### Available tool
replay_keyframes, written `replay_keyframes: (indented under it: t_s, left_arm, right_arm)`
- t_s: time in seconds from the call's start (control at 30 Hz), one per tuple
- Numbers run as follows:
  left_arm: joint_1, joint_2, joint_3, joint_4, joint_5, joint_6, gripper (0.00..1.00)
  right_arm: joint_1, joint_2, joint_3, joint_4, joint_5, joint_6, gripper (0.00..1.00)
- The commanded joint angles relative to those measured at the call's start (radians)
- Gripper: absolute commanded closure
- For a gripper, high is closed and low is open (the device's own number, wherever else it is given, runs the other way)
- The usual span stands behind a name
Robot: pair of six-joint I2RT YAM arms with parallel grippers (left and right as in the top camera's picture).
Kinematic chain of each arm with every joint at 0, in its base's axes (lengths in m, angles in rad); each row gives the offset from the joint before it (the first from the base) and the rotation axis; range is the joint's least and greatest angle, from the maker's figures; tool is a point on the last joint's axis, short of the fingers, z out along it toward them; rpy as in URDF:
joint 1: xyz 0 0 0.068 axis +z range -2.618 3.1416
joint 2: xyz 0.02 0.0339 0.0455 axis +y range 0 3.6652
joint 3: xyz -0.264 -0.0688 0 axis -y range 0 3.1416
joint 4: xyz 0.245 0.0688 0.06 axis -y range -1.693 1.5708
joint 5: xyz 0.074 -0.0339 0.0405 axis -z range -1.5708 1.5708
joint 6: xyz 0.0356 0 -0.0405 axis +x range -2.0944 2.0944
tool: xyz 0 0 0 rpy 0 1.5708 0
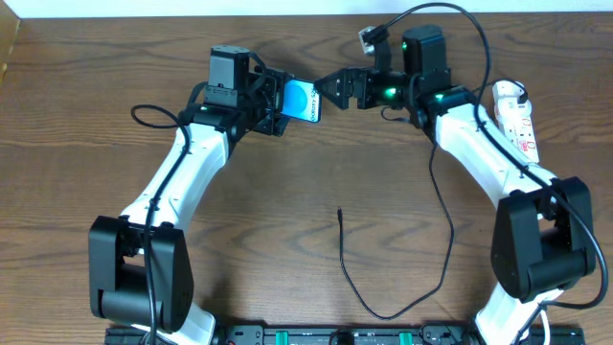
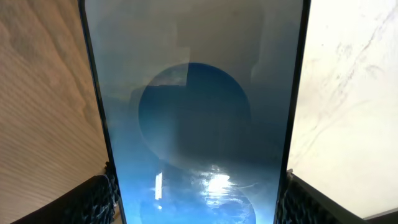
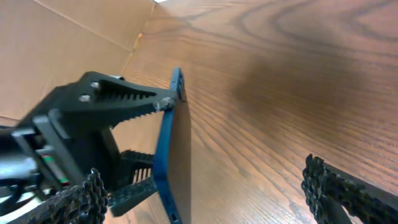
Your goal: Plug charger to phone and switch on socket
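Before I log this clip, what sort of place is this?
Probably an indoor robot-testing bench: a wood-grain table, a white power strip near its right edge, and a phone held up in the left gripper.

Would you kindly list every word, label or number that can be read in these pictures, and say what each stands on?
Nothing can be read for certain.
On the phone: small dark lettering on the white strip beside the blue circle, too small to read from overhead.
On the power strip: red markings, too small to read.
Wrist views: no text shows.
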Motion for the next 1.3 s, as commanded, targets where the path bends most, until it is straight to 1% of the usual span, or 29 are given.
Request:
replay_keyframes:
  t_s: [0.0, 0.1, 0.33, 0.53, 0.63, 0.7, 0.8, 0.9, 0.97, 1.0, 1.17, 1.27]
  left_arm:
    - [-0.004, -0.024, 0.008, 0.012, -0.005, -0.104, 0.93]
    - [-0.004, -0.024, 0.008, 0.014, -0.002, -0.160, 0.93]
    - [-0.016, -0.024, 0.008, 0.063, 0.006, -0.163, 0.93]
    - [-0.058, -0.024, 0.008, 0.088, 0.006, -0.164, 0.93]
    - [-0.074, -0.024, 0.008, 0.095, 0.006, -0.168, 0.93]
    - [-0.084, -0.024, 0.008, 0.106, 0.005, -0.168, 0.93]
    - [-0.096, -0.024, 0.008, 0.114, 0.006, -0.171, 0.92]
    - [-0.104, -0.024, 0.008, 0.117, 0.006, -0.171, 0.92]
    - [-0.106, -0.024, 0.008, 0.117, 0.006, -0.171, 0.93]
    - [-0.106, -0.024, 0.008, 0.117, 0.005, -0.171, 0.93]
    - [-0.107, -0.024, 0.008, 0.117, 0.005, -0.171, 0.93]
    - [-0.107, -0.024, 0.008, 0.117, 0.005, -0.171, 0.92]
  right_arm:
    - [0.004, 0.010, 0.014, -0.002, 0.022, -0.028, 0.01]
    - [0.014, 0.010, 0.014, -0.012, 0.022, -0.066, 0.01]
    - [0.047, 0.010, 0.014, -0.032, 0.023, -0.123, 0.01]
    - [0.053, 0.010, 0.014, -0.038, 0.023, -0.123, 0.02]
    - [0.053, 0.010, 0.014, -0.039, 0.023, -0.123, 0.06]
    - [0.053, 0.010, 0.014, -0.039, 0.023, -0.123, 0.12]
    - [0.053, 0.010, 0.014, -0.039, 0.023, -0.123, 0.15]
    - [0.053, 0.010, 0.014, -0.039, 0.023, -0.123, 0.23]
    - [0.053, 0.010, 0.014, -0.039, 0.023, -0.123, 0.30]
    - [0.053, 0.010, 0.014, -0.040, 0.023, -0.123, 0.32]
    - [0.058, 0.010, 0.014, -0.043, 0.026, -0.131, 0.32]
    - [0.071, 0.010, 0.014, -0.044, 0.030, -0.151, 0.34]
